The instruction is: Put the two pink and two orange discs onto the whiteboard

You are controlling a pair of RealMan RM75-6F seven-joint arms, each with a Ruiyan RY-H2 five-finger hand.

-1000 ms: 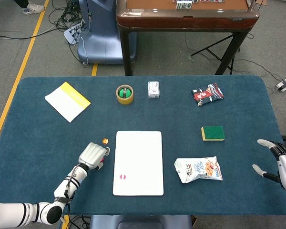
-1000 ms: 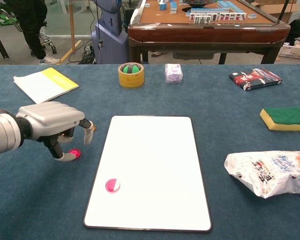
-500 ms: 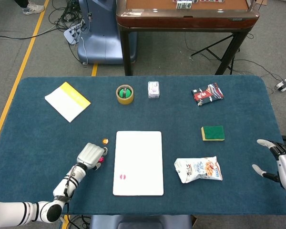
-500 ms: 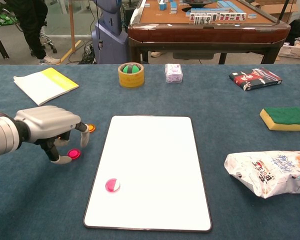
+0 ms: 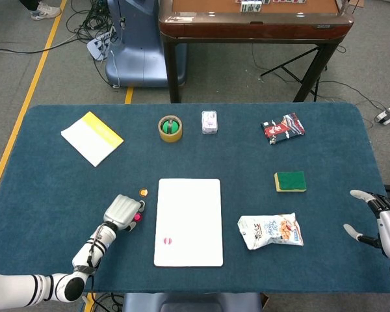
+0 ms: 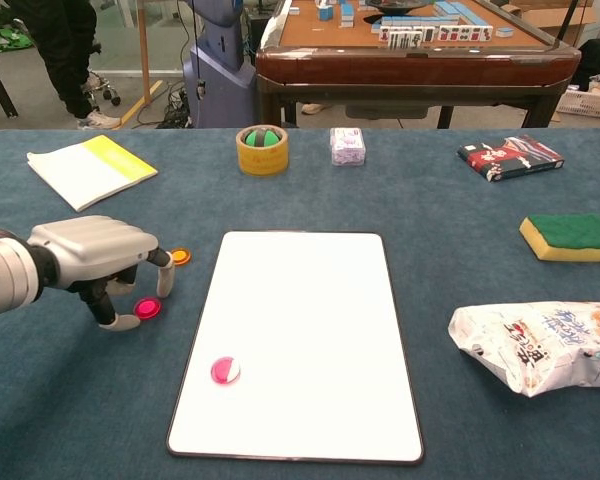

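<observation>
The whiteboard [image 6: 310,330] is taken as the landmark. One pink disc [image 6: 225,371] is already lying on it, near its lower left corner, so one of the four placements is judged done. A second pink disc [image 6: 147,308] lies on the blue table [image 6: 400,190] just off the whiteboard's left edge, and an orange disc [image 6: 180,257] lies on the cloth a little further up, also just left of that edge. The other orange disc cannot be found in either view.

The left hand [image 6: 95,262] is held low over the cloth to the left of the whiteboard, with its fingers curled downward around the loose pink disc. A thumb tip and a fingertip [image 6: 164,276] are seen on either side of that disc, but no grip is shown; the disc appears to rest on the table, bracketed rather than pinched. This posture is judged to be a set-up for picking the disc and carrying it the short way right onto the whiteboard.

The right hand [image 5: 383,224] is kept well to the right of the whiteboard, at the table's edge, fingers spread and holding nothing, presumably parked out of the way.
</observation>
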